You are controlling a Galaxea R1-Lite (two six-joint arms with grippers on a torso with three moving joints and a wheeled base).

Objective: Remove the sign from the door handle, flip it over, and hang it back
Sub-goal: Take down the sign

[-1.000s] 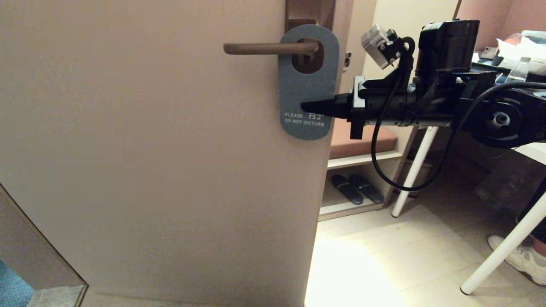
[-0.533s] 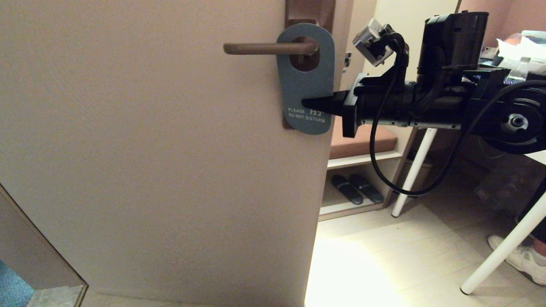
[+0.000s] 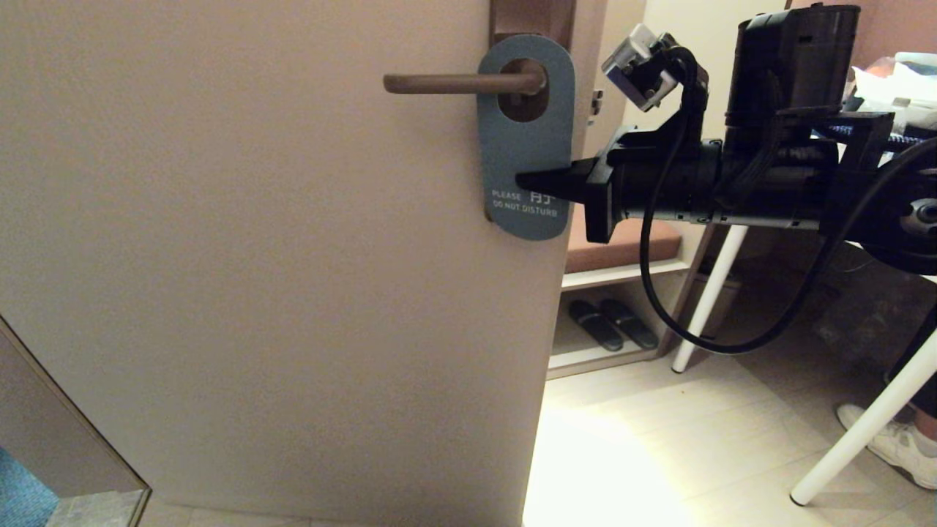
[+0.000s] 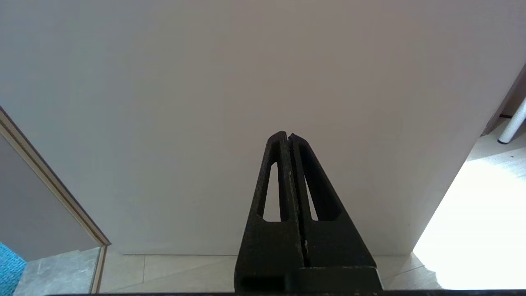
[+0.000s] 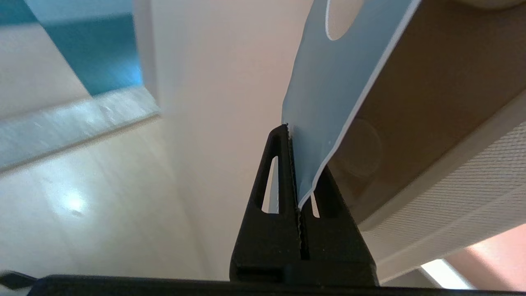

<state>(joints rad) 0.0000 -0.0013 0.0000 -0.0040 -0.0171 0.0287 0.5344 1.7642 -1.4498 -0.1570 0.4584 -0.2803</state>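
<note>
The sign (image 3: pixel 524 157) shows its blue "PLEASE DO NOT DISTURB" side. Its big hole is around the brown door handle (image 3: pixel 461 83), which juts from the dark plate (image 3: pixel 532 18) on the beige door. My right gripper (image 3: pixel 523 180) reaches in from the right and is shut on the sign's lower right edge, just above the text. In the right wrist view the sign (image 5: pixel 337 90) sits clamped between the black fingers (image 5: pixel 276 172). My left gripper (image 4: pixel 289 136) is shut and empty, pointing at the lower door; it is out of the head view.
The door's free edge (image 3: pixel 556 307) runs down the middle. Behind it are a shelf with dark slippers (image 3: pixel 611 323), white table legs (image 3: pixel 706 293) and a person's shoe (image 3: pixel 897 446). A wall corner (image 3: pixel 66 432) stands at the lower left.
My right gripper lifted the sign and shifted it slightly left, then eased it back down a little. The sign's hole stays around the handle and the grip is unchanged.
</note>
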